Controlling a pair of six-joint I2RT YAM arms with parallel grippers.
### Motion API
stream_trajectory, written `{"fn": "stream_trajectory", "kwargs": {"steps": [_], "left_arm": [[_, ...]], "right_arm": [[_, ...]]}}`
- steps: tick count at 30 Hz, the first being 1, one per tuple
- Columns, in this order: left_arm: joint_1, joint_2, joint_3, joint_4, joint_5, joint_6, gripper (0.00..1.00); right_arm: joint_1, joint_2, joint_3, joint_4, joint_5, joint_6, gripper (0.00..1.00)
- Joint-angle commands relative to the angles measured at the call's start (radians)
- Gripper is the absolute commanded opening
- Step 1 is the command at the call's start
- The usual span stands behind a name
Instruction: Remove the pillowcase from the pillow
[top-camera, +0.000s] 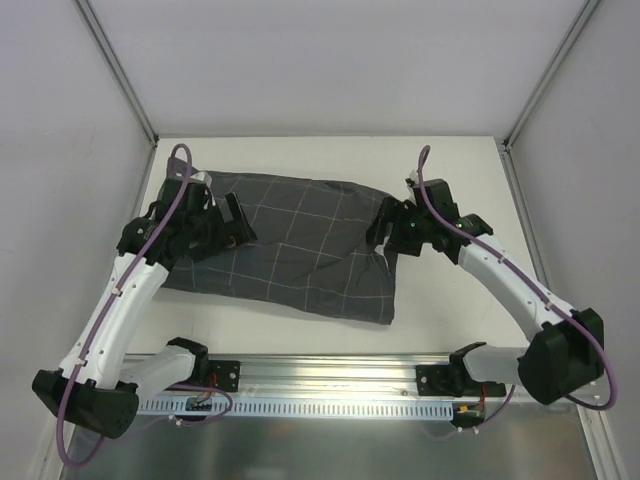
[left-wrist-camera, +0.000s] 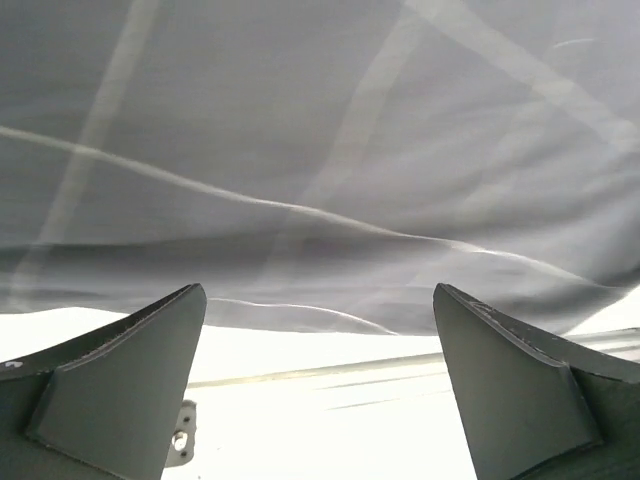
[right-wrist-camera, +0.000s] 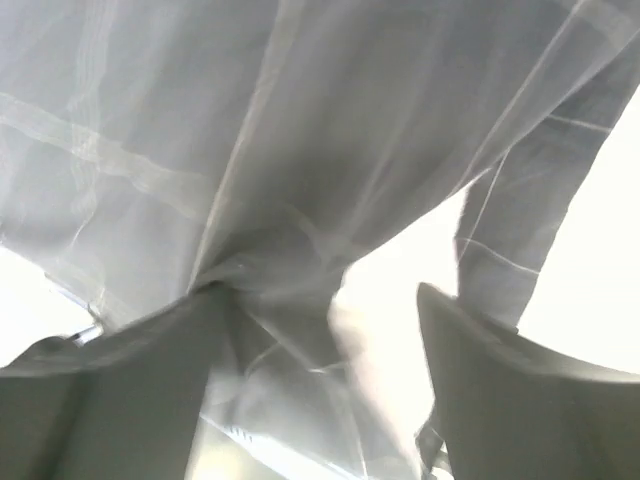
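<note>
Grey windowpane cloth covers the middle of the top view: the case (top-camera: 290, 245) lies plump on the table (top-camera: 450, 170), the pillow presumably inside it and unseen. The left gripper (top-camera: 225, 225) sits at one short end and the right gripper (top-camera: 392, 235) at the other, where the cloth narrows between the fingers and falls slack below them.

In the left wrist view the fingers (left-wrist-camera: 120, 390) are spread wide and hold nothing. The case lies just beyond the tips, smooth, crossed by thin pale lines.

In the right wrist view the fingers (right-wrist-camera: 520, 400) are apart too, yet a gathered fold lies between them, bunched against one finger. It is a thin weave that light shows through, and by my judgement it is not clamped.

To do this step well, I'd have the right fingers take a deep bite of cloth alone — no stuffing — since floppy fabric slips from a shallow pinch. The left should pin the pillow through the case, then the two should draw apart slowly.
</note>
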Motion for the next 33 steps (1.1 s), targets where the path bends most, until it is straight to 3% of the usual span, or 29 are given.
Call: {"fn": "stream_trajectory", "kwargs": {"steps": [1, 2, 4, 8, 11, 16, 19, 21, 23, 24, 26, 27, 33], "left_arm": [[-0.049, 0.007, 0.13, 0.001, -0.081, 0.03, 0.99], [-0.105, 0.042, 0.179, -0.003, -0.121, 0.031, 0.97], [-0.187, 0.09, 0.233, -0.011, -0.2, 0.036, 0.93], [-0.444, 0.289, 0.4, -0.032, -0.277, 0.034, 0.85], [-0.599, 0.453, 0.538, -0.048, -0.34, 0.048, 0.85], [-0.776, 0.785, 0.855, -0.143, -0.406, 0.089, 0.96], [-0.83, 0.967, 1.05, -0.228, -0.406, 0.106, 0.98], [-0.833, 1.05, 1.1, -0.256, -0.389, 0.1, 0.96], [-0.83, 1.081, 1.126, -0.289, -0.415, 0.09, 0.73], [-0.824, 1.09, 1.123, -0.308, -0.42, 0.077, 0.37], [-0.816, 1.081, 1.112, -0.322, -0.429, 0.059, 0.09], [-0.806, 1.049, 1.079, -0.324, -0.429, 0.042, 0.0], [-0.749, 0.866, 0.899, -0.261, -0.347, -0.001, 0.0]], "right_arm": [[0.04, -0.145, -0.023, 0.069, -0.065, -0.006, 0.85], [0.04, -0.161, -0.034, 0.055, -0.061, -0.008, 0.91], [0.024, -0.216, -0.052, -0.01, -0.038, -0.019, 0.92], [-0.11, -0.369, -0.141, -0.031, -0.028, 0.007, 0.93], [-0.236, -0.471, -0.2, -0.083, -0.008, 0.02, 0.93], [-0.458, -0.492, -0.272, -0.144, -0.16, -0.002, 0.93], [-0.477, -0.486, -0.304, -0.155, -0.195, -0.026, 0.93], [-0.474, -0.482, -0.321, -0.15, -0.211, -0.035, 0.93], [-0.46, -0.483, -0.349, -0.133, -0.231, -0.017, 0.93], [-0.436, -0.483, -0.362, -0.097, -0.226, -0.005, 0.93], [-0.37, -0.471, -0.393, -0.022, -0.215, 0.044, 0.92], [-0.309, -0.463, -0.402, 0.007, -0.205, 0.064, 0.92], [-0.157, -0.319, -0.406, 0.221, -0.195, 0.149, 0.94]]}}
